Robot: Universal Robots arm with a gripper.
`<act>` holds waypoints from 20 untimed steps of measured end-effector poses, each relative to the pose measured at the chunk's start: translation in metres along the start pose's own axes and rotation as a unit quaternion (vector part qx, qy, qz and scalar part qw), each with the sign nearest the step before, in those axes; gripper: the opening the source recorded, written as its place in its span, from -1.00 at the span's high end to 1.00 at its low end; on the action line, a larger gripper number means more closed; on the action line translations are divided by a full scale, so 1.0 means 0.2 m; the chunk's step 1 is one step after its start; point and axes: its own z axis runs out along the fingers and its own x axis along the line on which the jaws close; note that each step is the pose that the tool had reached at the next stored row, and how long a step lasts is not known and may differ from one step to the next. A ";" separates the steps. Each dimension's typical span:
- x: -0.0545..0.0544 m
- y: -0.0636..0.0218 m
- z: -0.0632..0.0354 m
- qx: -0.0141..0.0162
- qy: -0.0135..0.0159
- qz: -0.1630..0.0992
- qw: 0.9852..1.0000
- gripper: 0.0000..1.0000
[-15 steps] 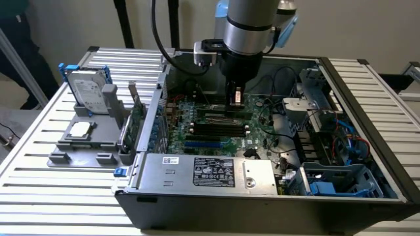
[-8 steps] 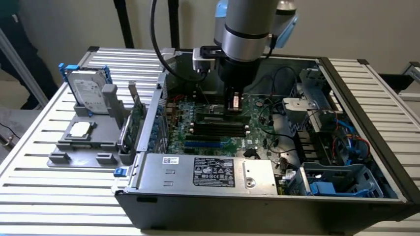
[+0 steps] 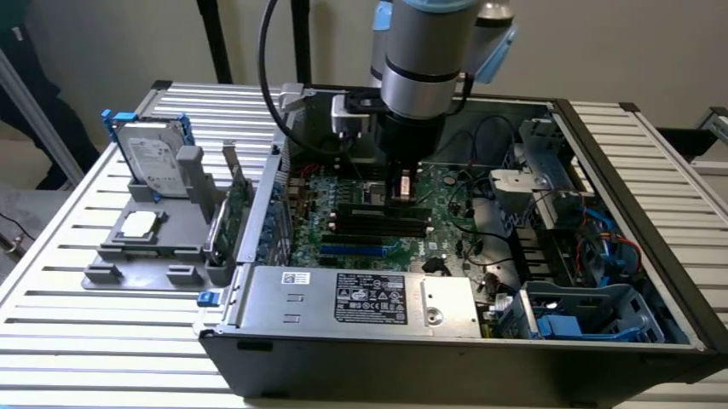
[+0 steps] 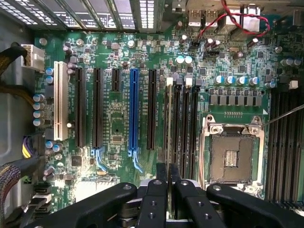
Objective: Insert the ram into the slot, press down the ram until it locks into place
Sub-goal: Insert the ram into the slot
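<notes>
In the wrist view the ram (image 4: pixel 169 118) appears edge-on as a thin pale strip. It stands along the outermost slot (image 4: pixel 167 128) of a group of parallel black sockets, on the side toward the blue socket. My gripper (image 4: pixel 168 176) is shut on the ram's near end, one black finger (image 4: pixel 161 178) on each side. Whether the ram is fully seated in the slot I cannot tell. In the exterior view the gripper (image 3: pixel 400 194) reaches straight down into the open computer case, onto the black sockets (image 3: pixel 370 223) of the motherboard (image 3: pixel 444 234).
The square metal CPU socket (image 4: pixel 231 154) lies beside the slots, and the blue socket (image 4: pixel 134 111) and a white socket (image 4: pixel 60 99) on the other side. Red wires (image 4: pixel 228 19) cross the far edge. A hard drive (image 3: pixel 153 158) stands outside the case (image 3: pixel 637 170); the power supply (image 3: pixel 353 298) fills its front.
</notes>
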 end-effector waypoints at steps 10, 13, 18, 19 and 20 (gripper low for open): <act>0.00 0.004 0.071 0.003 0.000 0.000 1.000 0.73; 0.00 0.004 0.073 0.003 0.000 0.000 1.000 0.73; -0.01 0.004 0.082 0.007 0.005 0.000 1.000 0.73; -0.01 0.005 0.084 0.007 0.006 0.000 1.000 0.73; -0.02 0.005 0.085 0.008 0.006 0.000 1.000 0.73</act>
